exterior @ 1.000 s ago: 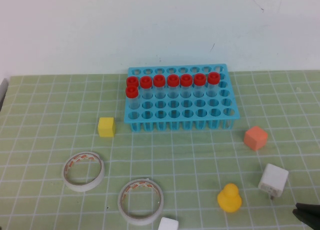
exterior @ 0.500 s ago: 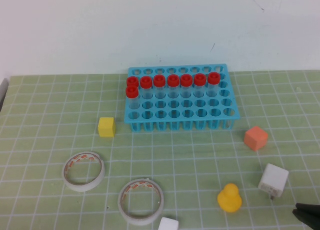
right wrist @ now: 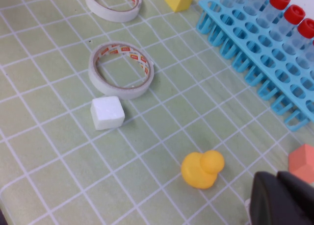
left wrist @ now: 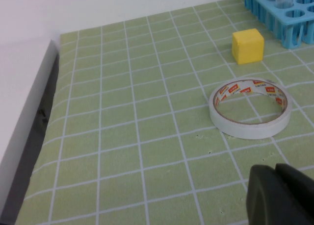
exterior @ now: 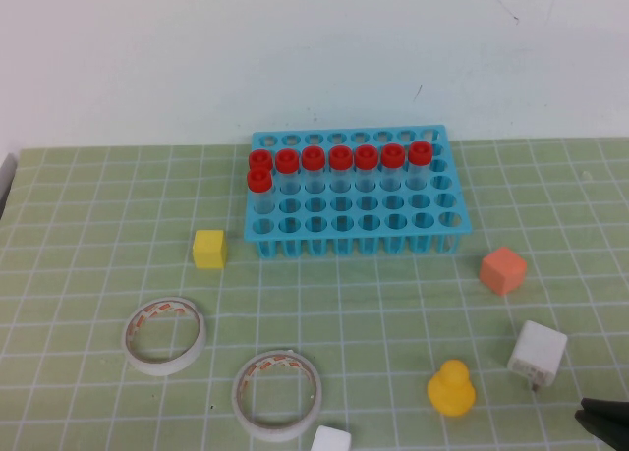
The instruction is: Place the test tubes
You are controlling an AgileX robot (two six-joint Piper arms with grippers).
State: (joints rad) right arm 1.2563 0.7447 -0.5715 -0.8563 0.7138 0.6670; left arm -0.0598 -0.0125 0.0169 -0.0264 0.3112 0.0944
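8 red-capped clear test tubes (exterior: 339, 158) upright in blue plastic rack (exterior: 354, 243). Left gripper (left wrist: 282, 195), right gripper (right wrist: 284, 198): jaws together, empty, low by table (exterior: 393, 304) near edge. Next tube, likely: lower vertically, second row.

The mat (exterior: 98, 235) was pale green with a white grid. The test tube rack (exterior: 354, 237) was bright blue, and the test tubes (exterior: 339, 166) were clear with red caps. The yellow cube (exterior: 209, 248), orange cube (exterior: 503, 270) and two white cubes (exterior: 538, 353) were plain. The duck (exterior: 451, 388) was yellow. The tape rolls (exterior: 164, 335) were white with red print. The left gripper (left wrist: 275, 173) and right gripper (exterior: 584, 410) were black.
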